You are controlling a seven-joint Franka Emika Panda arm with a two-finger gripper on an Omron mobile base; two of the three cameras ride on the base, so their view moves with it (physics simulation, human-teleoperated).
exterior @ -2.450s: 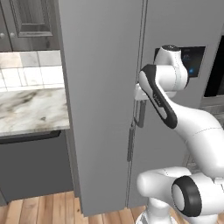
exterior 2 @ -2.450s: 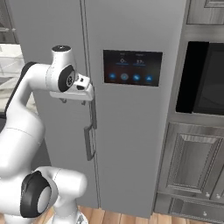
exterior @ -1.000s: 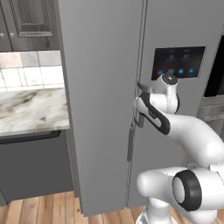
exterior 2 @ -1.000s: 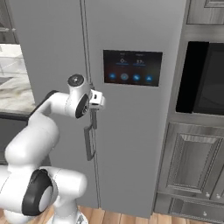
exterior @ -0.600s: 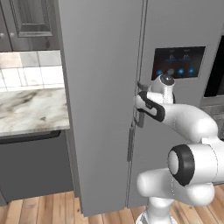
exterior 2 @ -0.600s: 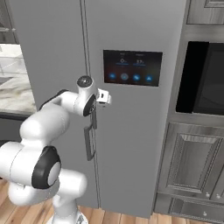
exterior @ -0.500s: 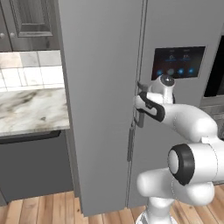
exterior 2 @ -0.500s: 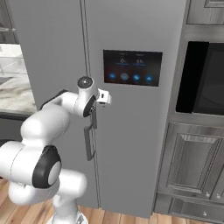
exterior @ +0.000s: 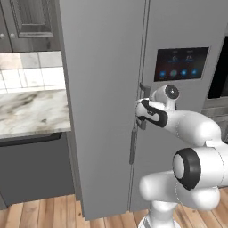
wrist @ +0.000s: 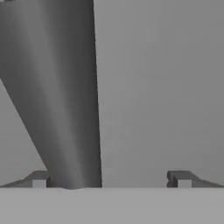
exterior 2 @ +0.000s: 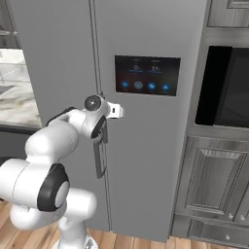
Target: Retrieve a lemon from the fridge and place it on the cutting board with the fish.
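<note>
The fridge (exterior: pixel 102 89) stands with both tall grey doors closed, also seen in the right base view as the fridge (exterior 2: pixel 146 160). My gripper (exterior: pixel 141 122) is pressed up to the top of the right door's vertical bar handle (exterior: pixel 132 147). In the hand view the handle (wrist: pixel 65 109) runs up between the open jaws of my gripper (wrist: pixel 109 178), close beside the left fingertip (wrist: pixel 39 178), with bare door face toward the right fingertip (wrist: pixel 179 178). Nothing is gripped. The lemon, the cutting board and the fish are out of view.
A marble counter (exterior: pixel 31 111) with dark cabinets (exterior: pixel 26 22) above lies left of the fridge. A display panel (exterior 2: pixel 147 74) sits on the right door. A dark wall oven (exterior 2: pixel 228 87) and panelled cabinets (exterior 2: pixel 214 180) stand to the right. Wood floor lies below.
Over the last seconds the arm folded down and brought the hand to the door handle. In the last half second the hand has stayed at the handle with its jaws open.
</note>
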